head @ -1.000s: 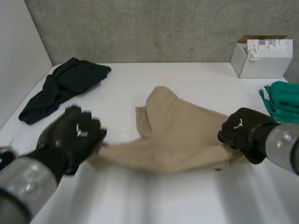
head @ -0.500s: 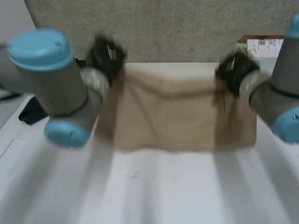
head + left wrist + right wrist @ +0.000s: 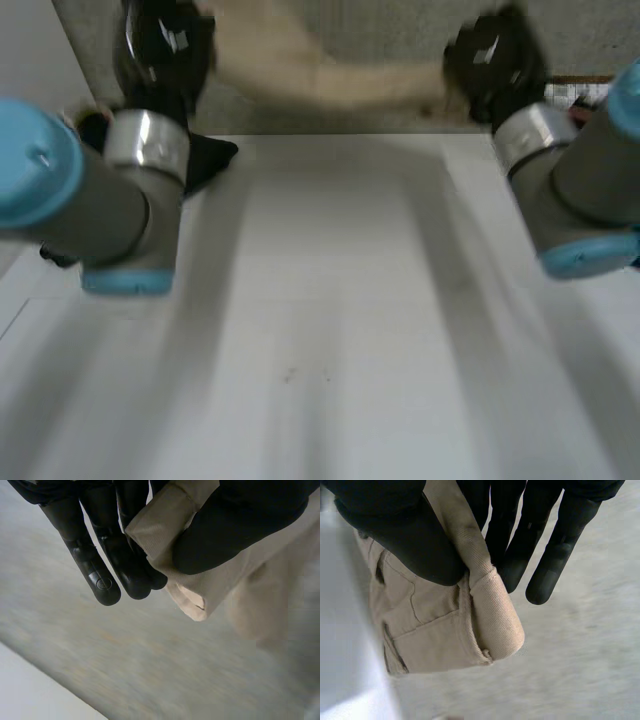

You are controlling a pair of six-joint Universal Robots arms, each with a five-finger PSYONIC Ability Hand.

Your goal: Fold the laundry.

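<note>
A beige garment (image 3: 330,75) is stretched in the air between my two hands, high above the white table (image 3: 330,300) near the back wall. My left hand (image 3: 165,45) holds one end of it; its wrist view has the thumb (image 3: 235,525) pinching a folded beige edge (image 3: 185,580) against the fingers (image 3: 100,560). My right hand (image 3: 495,60) holds the other end, and there the thumb (image 3: 415,545) clamps a seamed, pocketed corner (image 3: 470,625) against the fingers (image 3: 545,555). Much of the cloth is out of view past the top edge of my head view.
A black garment (image 3: 205,155) lies at the table's back left, partly behind my left arm. The white box's (image 3: 570,95) edge peeks out behind my right arm at the back right.
Both hands have swung the beige garment up off the table and away toward the back wall, from lying crumpled to hanging spread to stretched high between them.
</note>
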